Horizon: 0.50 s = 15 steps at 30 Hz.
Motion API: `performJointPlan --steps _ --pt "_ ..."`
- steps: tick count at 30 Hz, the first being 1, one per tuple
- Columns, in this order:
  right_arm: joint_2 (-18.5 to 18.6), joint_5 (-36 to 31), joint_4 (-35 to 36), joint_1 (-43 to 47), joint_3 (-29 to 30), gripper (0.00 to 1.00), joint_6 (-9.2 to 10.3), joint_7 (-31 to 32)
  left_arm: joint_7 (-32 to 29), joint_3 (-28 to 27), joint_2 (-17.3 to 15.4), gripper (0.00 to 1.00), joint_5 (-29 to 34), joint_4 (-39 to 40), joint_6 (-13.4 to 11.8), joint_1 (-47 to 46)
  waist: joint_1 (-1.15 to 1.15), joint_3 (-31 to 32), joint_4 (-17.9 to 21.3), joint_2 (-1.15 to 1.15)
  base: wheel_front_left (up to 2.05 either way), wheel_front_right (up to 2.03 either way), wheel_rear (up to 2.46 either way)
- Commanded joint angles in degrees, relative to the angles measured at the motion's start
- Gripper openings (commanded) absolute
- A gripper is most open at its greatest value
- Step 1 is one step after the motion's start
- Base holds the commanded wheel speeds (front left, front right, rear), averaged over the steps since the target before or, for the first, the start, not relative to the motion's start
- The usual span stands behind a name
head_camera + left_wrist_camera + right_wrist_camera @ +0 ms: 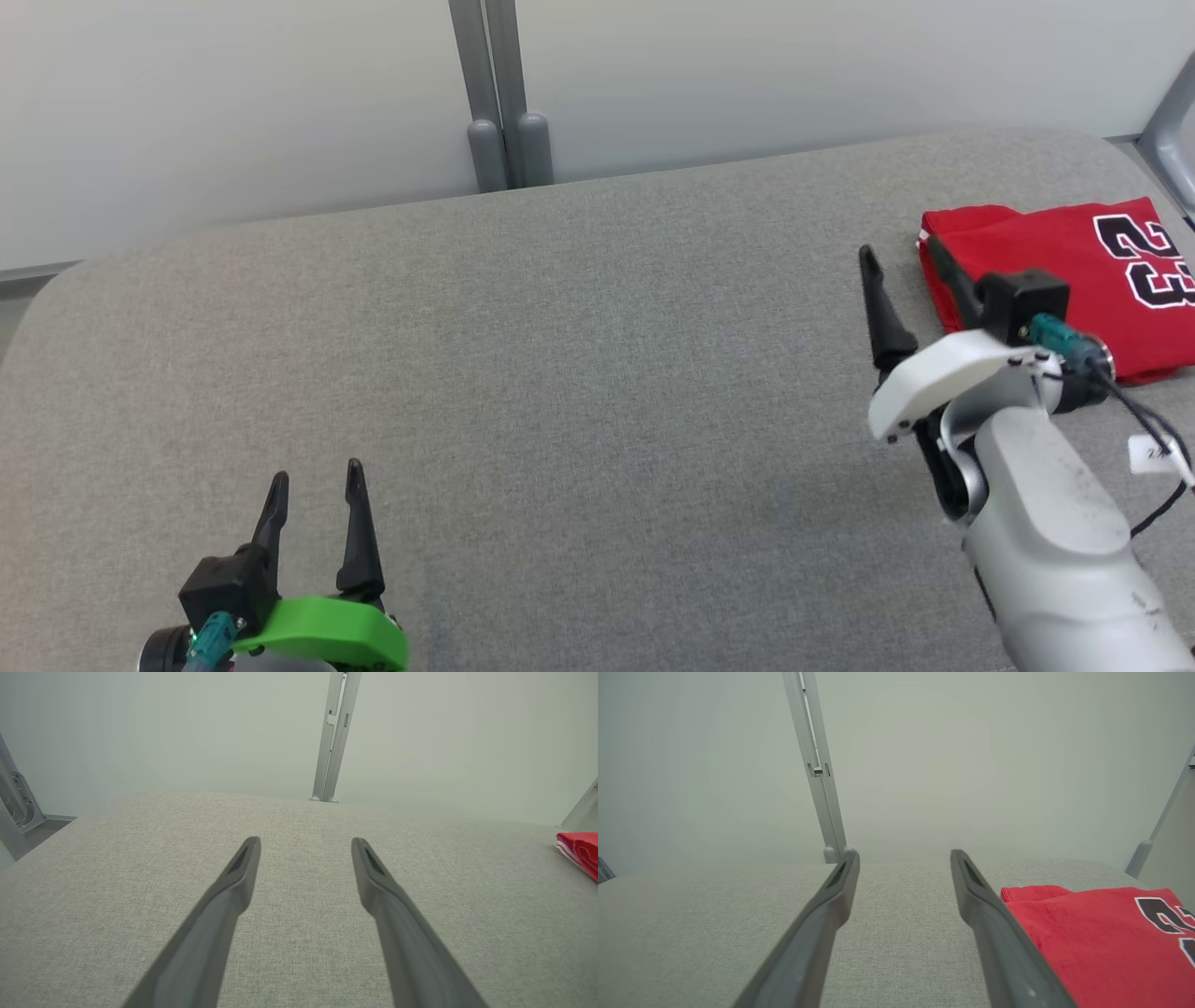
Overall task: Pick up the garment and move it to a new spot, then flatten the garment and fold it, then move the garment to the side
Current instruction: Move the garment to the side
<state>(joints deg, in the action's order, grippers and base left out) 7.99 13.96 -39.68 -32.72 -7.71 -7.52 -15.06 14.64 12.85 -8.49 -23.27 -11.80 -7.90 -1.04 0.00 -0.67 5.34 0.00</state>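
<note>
The garment is a red jersey with a black "23", folded into a flat rectangle at the far right of the grey padded surface. My right gripper hovers at the garment's left edge, open; one finger lies over the red cloth and the other over bare surface, with nothing between them. In the right wrist view the garment lies just right of the open right gripper. My left gripper stands open and empty at the lower left, far from the garment. The left wrist view shows the left gripper over bare fabric, with the garment at the right border.
A pale wall with a grey double post stands behind the surface's far edge. A metal frame piece rises at the upper right corner. The surface's rounded left corner drops off to the floor.
</note>
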Motion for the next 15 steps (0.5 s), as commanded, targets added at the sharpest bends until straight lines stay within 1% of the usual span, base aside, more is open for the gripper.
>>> performJointPlan --steps 1,3,7,11,14,15 --pt "-0.64 -0.13 1.98 2.63 -0.06 1.0 0.07 -0.13 0.2 -0.51 -0.04 1.0 -0.3 -0.21 -0.25 1.02 0.0 1.15 -0.15 0.0 0.0 0.0 0.0" --pt "-1.74 -1.59 5.27 5.92 0.24 1.0 0.06 -0.13 0.33 -0.92 0.09 1.0 -0.61 -0.41 -0.22 1.75 0.0 1.49 -0.22 0.0 0.0 0.0 0.0" --pt "-4.0 -2.35 12.16 12.68 1.6 1.0 0.07 -0.13 0.52 -1.47 0.4 1.0 -0.57 -0.75 -0.18 2.58 0.0 2.0 -0.72 0.0 0.0 0.0 0.0" --pt "-4.94 -3.05 18.21 18.61 2.65 1.0 0.06 -0.12 0.57 -1.59 0.65 1.0 0.46 -0.8 -0.28 3.09 0.0 2.32 -1.24 0.0 0.0 0.0 0.0" --pt "-5.06 -1.38 21.46 22.2 1.97 1.0 0.06 -0.13 0.57 -1.5 0.66 1.0 1.01 -0.99 -0.19 3.19 0.0 2.48 -1.57 0.0 0.0 0.0 0.0" --pt "-5.05 -0.8 22.36 23.25 1.67 1.0 0.06 -0.13 0.57 -1.2 0.58 1.0 1.17 -1.03 0.27 3.28 0.0 2.52 -1.66 0.0 0.0 0.0 0.0"
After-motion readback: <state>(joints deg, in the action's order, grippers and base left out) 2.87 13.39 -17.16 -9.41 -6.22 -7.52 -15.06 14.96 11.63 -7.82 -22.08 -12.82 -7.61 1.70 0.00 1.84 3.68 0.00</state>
